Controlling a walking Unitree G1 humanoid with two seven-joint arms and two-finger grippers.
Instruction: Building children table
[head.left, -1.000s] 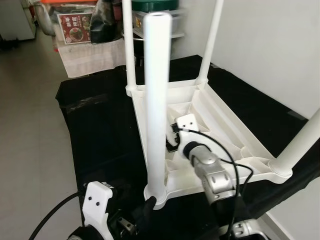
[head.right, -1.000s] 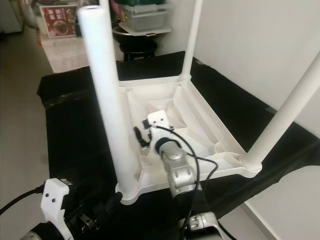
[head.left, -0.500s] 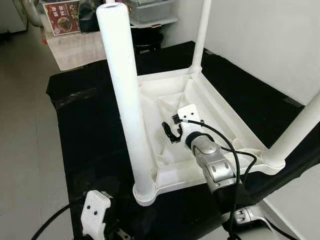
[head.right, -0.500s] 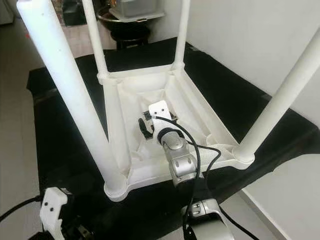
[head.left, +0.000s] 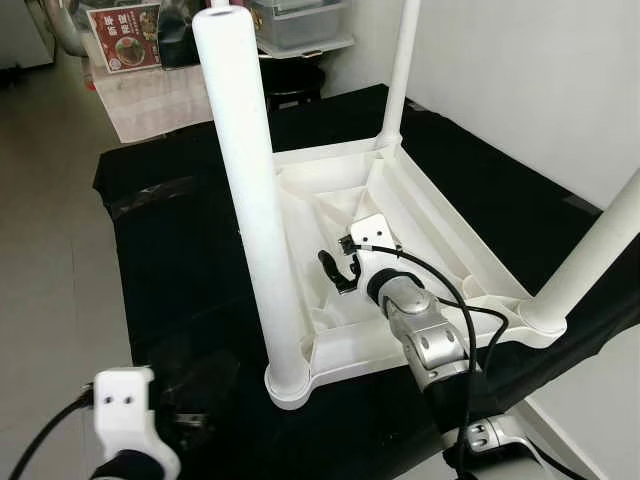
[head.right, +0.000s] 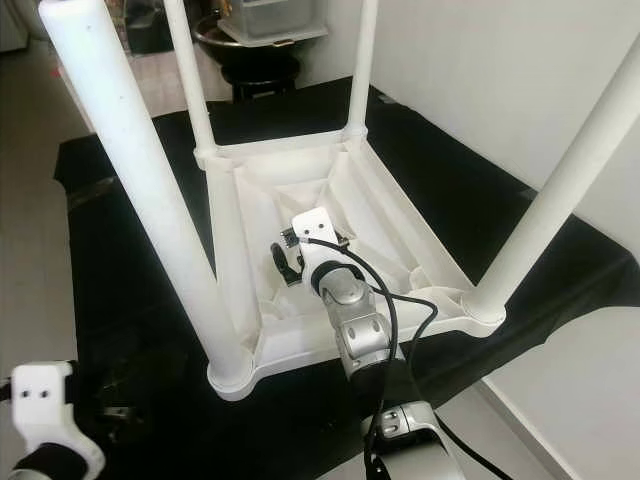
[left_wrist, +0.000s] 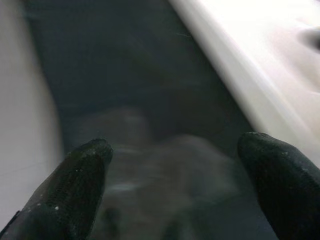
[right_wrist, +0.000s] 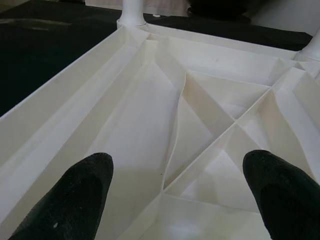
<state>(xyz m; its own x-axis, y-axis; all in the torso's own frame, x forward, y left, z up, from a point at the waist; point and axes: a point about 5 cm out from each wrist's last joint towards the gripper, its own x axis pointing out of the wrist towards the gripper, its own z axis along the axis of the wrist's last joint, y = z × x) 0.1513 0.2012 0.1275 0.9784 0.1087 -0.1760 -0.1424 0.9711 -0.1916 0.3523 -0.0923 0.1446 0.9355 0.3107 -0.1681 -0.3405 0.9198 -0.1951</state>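
With all four legs (head.left: 250, 190) standing up from the upturned table (head.right: 385, 215), the right pincer (head.left: 338, 268) hovers agape over its underside, likely next gripping to flip it.

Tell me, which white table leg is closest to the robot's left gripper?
The near-left leg, the big one in front; its base stands right beside the left gripper.

Right hand (head.right: 284, 264) over upturned table (head.right: 385, 232)

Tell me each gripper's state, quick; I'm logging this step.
Left gripper: open, holding nothing, over the black cloth.
Right gripper: open, holding nothing, above the upturned table.
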